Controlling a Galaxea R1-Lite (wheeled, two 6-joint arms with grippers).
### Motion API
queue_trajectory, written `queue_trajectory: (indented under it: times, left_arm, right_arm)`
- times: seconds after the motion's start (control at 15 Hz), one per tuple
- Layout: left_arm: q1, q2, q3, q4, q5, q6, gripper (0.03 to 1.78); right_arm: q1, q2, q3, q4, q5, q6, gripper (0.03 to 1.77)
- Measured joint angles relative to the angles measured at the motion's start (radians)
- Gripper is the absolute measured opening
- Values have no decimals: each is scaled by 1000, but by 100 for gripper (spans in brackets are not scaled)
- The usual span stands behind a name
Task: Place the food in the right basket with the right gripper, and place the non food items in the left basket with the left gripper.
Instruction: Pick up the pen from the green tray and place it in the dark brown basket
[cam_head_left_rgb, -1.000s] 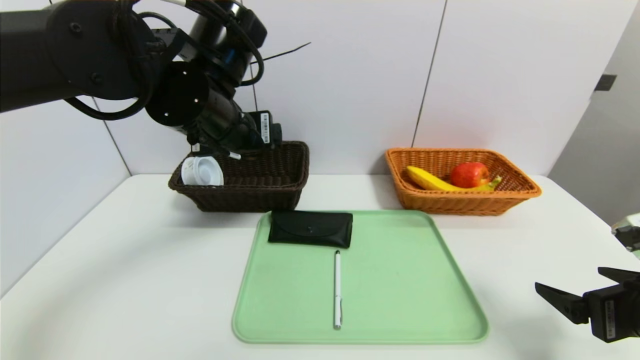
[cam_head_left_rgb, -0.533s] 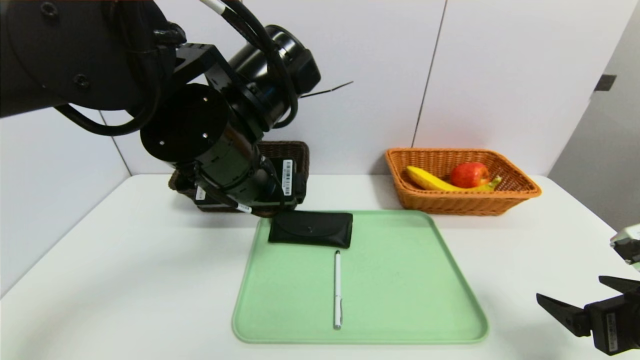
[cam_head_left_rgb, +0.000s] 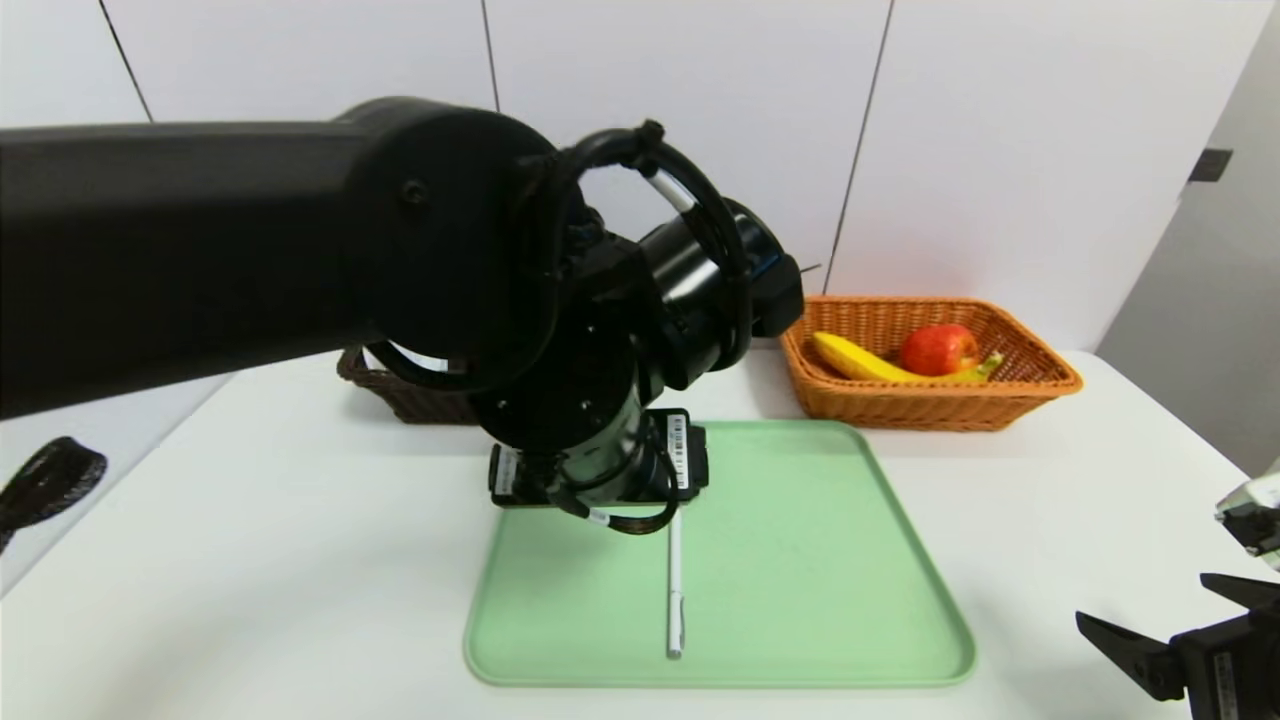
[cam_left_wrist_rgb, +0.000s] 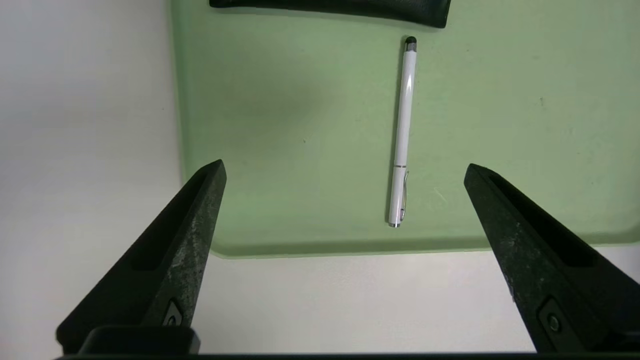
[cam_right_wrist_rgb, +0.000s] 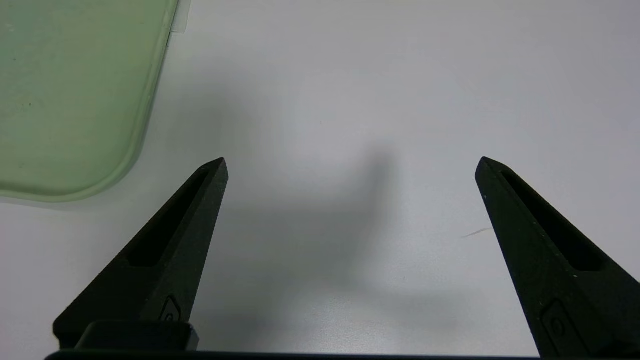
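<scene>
A yellow banana and a red apple lie in the orange-tan right basket. The dark brown left basket shows only as a corner behind my left arm. My left gripper hangs open and empty above the green tray's back-left part. Below it lie the white pen and, farther back, the black pouch, which my wrist covers in the head view. My right gripper stands open over bare table at the front right.
The white table carries the tray in the middle and the two baskets at the back, close to the wall panels. A corner of the tray lies off to one side of the right gripper.
My left arm has swung from the dark basket forward and rightward to over the tray, and now hides the pouch and most of that basket. The right gripper has barely shifted.
</scene>
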Motion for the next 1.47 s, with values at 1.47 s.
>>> queue_trajectory:
  times: [1.47]
  left_arm:
    - [-3,253,-16,-86,-42,-135,169]
  right_arm:
    - [-14,97,-221,-130,5,15,171]
